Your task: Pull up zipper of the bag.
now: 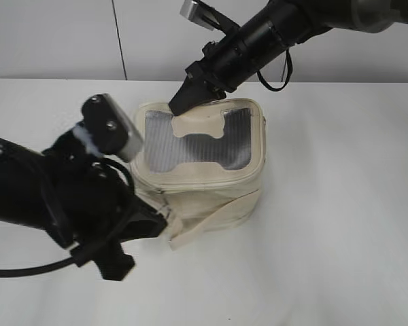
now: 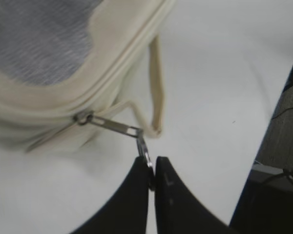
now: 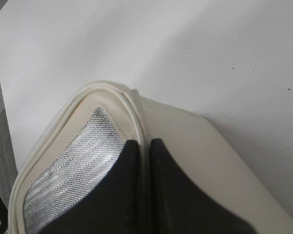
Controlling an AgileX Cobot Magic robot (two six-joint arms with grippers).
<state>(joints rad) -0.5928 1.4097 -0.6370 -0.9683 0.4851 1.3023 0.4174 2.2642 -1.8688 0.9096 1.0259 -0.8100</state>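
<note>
The cream bag [image 1: 211, 183] stands on the white table, its grey mesh top [image 1: 197, 139] with a cream H patch facing up. My left gripper [image 2: 151, 163] is shut on the silver ring pull [image 2: 143, 147] of the zipper [image 2: 112, 68], whose metal tab [image 2: 112, 126] stretches from the slider at the bag's near left corner. In the exterior view the left gripper's fingertips are visible beside the bag. My right gripper [image 3: 144, 144] is shut on the bag's top rim piping [image 3: 136, 109] at the far corner, also seen in the exterior view [image 1: 180, 103].
A loose cream strap [image 1: 214, 214] hangs off the bag's front, and it also shows in the left wrist view [image 2: 157, 83]. The white table [image 1: 340, 224] spreads to the right and front. A dark stand [image 2: 278, 161] is at the right edge of the left wrist view.
</note>
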